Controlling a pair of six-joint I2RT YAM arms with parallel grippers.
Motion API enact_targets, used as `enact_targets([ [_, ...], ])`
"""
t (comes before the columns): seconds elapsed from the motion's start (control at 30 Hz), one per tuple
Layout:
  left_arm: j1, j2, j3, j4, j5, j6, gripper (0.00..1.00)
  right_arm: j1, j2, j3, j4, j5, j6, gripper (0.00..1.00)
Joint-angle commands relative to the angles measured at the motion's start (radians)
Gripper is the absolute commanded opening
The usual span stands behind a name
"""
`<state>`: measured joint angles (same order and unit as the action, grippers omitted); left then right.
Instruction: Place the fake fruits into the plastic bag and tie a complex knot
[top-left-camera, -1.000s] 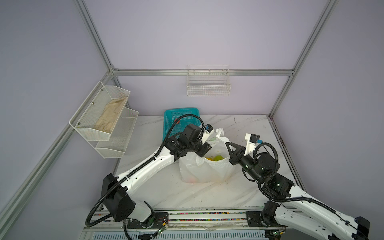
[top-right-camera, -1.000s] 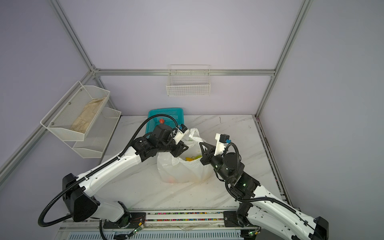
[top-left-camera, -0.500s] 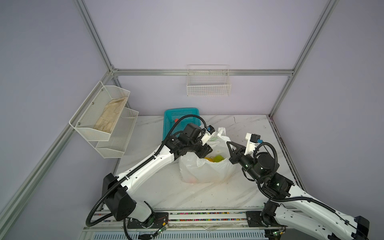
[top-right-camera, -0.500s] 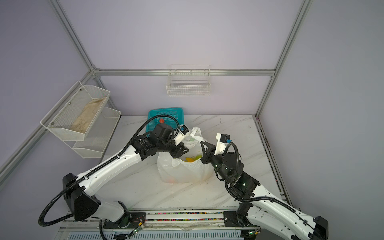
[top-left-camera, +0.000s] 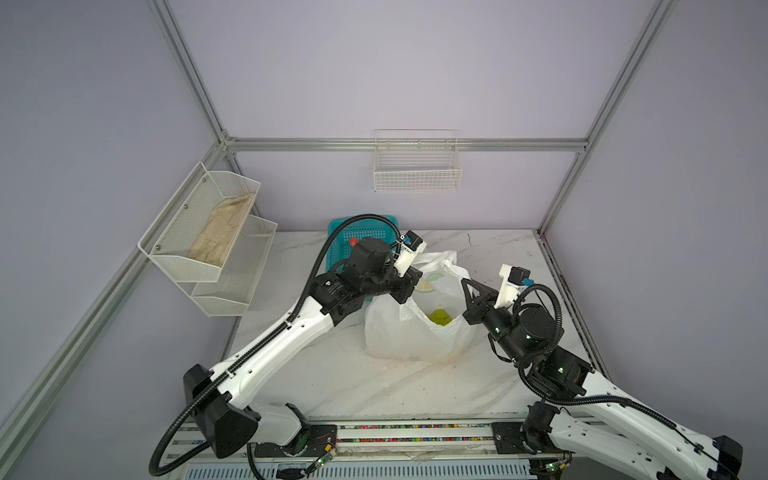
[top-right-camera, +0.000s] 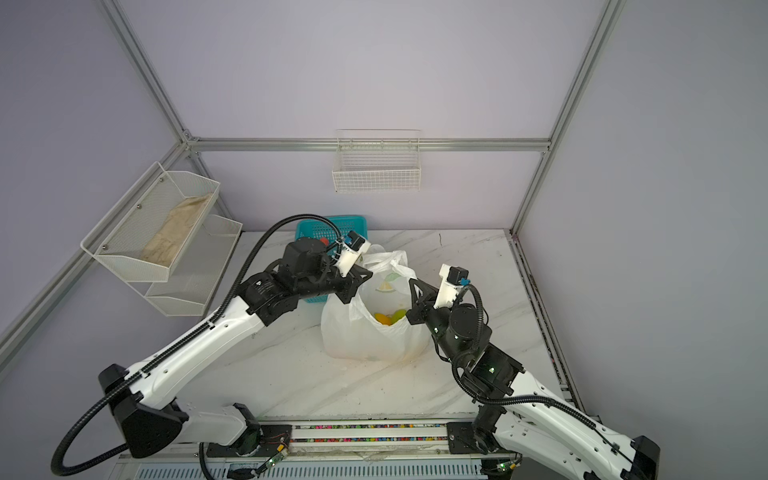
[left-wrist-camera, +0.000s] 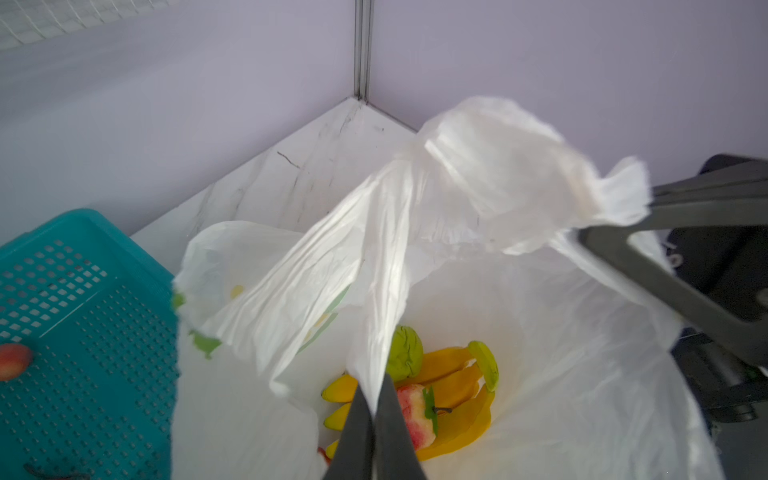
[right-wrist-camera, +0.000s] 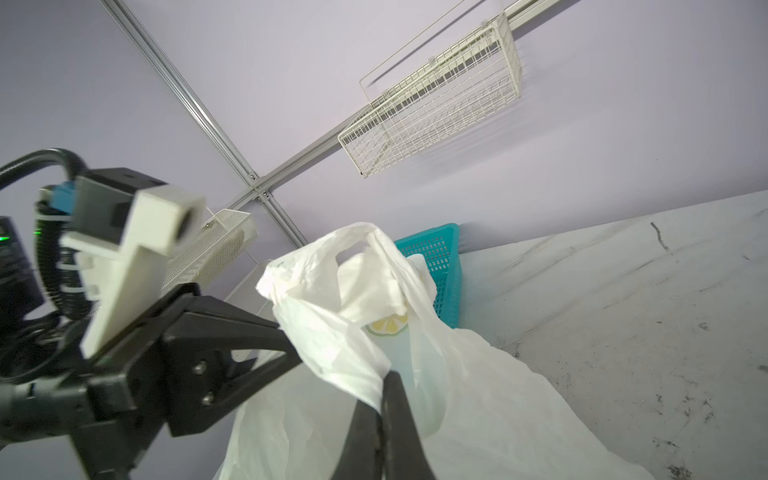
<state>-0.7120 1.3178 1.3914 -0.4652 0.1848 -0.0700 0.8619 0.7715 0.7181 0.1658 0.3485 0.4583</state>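
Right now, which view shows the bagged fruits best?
Left wrist view: banana bunch, green pear and red fruit lie inside the plastic bag. Both top views show only a yellow-green patch; right wrist shows none.

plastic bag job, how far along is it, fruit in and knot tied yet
Done: banana bunch and green pear lie in the plastic bag. In hand: left gripper and right gripper each pinch bag plastic near its handles. To do: one reddish fruit lies in the teal basket, and no finished knot shows.
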Motion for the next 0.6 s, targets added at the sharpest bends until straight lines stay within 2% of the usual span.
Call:
enact_targets([
  [0.0,0.015,-0.099,-0.124,0.253,0.037,-0.108,0.00,-0.004,0.000,0.049,0.003,0.039,-0.012,0.01],
  [0.17,0.031,-0.194,-0.310,0.494,0.028,-0.228,0.00,-0.004,0.005,0.046,0.013,0.053,-0.006,0.02],
  [0.37,0.035,-0.227,-0.464,0.711,-0.001,-0.378,0.00,-0.005,0.011,0.041,0.013,0.074,0.001,0.04],
  [0.5,0.033,-0.240,-0.556,0.822,-0.022,-0.457,0.00,-0.006,-0.017,0.032,0.012,0.128,-0.026,0.15],
  [0.57,0.034,-0.252,-0.585,0.848,-0.029,-0.469,0.00,-0.010,-0.026,0.036,0.011,0.148,-0.052,0.24],
])
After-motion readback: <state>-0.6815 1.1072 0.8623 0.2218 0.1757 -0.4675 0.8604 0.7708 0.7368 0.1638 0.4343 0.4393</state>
